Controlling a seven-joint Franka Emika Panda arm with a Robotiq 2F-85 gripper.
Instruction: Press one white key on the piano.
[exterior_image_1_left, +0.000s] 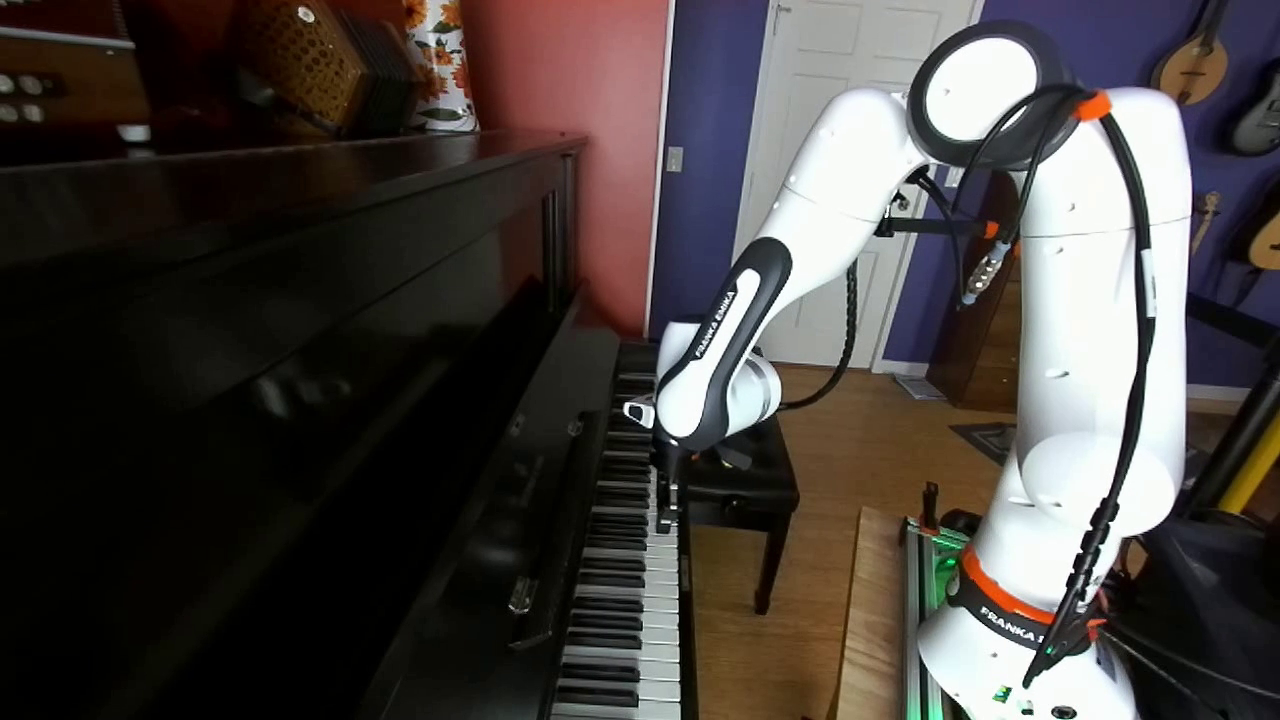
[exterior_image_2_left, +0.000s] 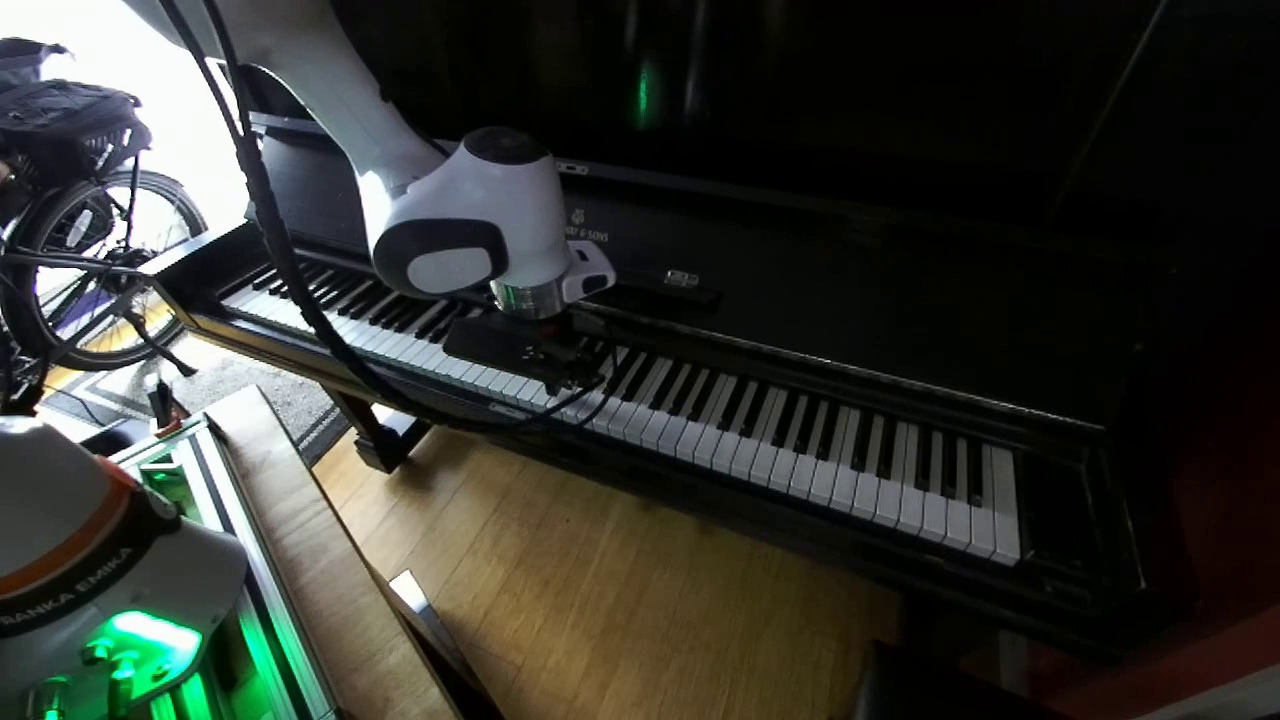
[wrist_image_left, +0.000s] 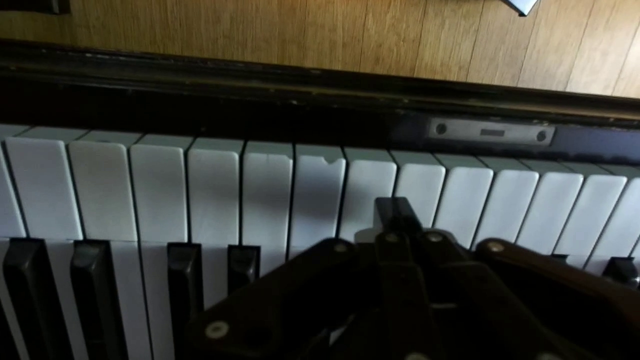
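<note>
The black piano (exterior_image_1_left: 330, 300) shows in both exterior views (exterior_image_2_left: 850, 290), with its long row of white and black keys. In the wrist view white keys (wrist_image_left: 265, 195) span the picture, with black keys (wrist_image_left: 185, 270) below them. My gripper (wrist_image_left: 394, 202) is shut and empty, its fingertips together. In the wrist view the tips overlap the line between two white keys, the left one (wrist_image_left: 370, 175) and the right one (wrist_image_left: 420, 180). The gripper is over the white keys in both exterior views (exterior_image_1_left: 667, 522) (exterior_image_2_left: 572, 378). I cannot tell whether the tips touch a key.
A black padded bench (exterior_image_1_left: 745, 480) stands by the keyboard in an exterior view. A wooden table edge (exterior_image_1_left: 865, 600) runs beside the arm's base. A black cable (exterior_image_2_left: 335, 345) hangs along the arm in front of the keys. A dark front rail (wrist_image_left: 300, 90) borders the keys.
</note>
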